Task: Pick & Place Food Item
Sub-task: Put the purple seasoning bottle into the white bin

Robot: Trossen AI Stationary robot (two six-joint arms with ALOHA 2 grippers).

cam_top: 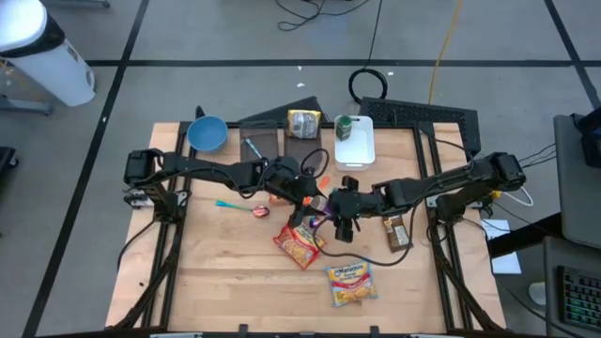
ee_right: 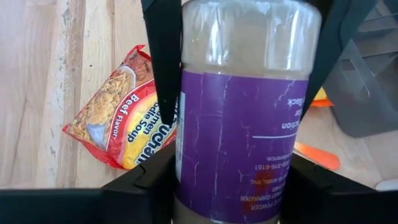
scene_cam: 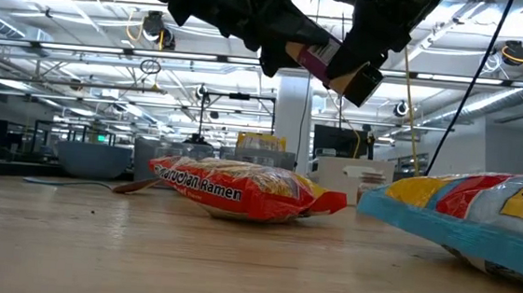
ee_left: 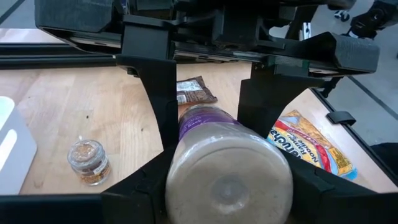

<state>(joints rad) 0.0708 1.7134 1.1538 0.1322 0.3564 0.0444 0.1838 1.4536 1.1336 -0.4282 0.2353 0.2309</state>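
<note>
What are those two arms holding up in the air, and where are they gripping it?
A purple-labelled spice jar, held over the table between both: the left end effector grips one end, the right end effector its sides.

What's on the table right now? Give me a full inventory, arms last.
spice jar: 1, clear with purple label, held in the air between both grippers at table centre
ramen packs: 2, red-orange below the grippers, blue-edged nearer the front
bowl: 1, blue, back left
tray: 1, white, back centre
small spice jar: 1, clear, on the wood
brown packet: 1, right of centre
spoon: 1, teal handle, left of centre
left gripper: fingers clamp the jar
right gripper: fingers clamp the jar
</note>
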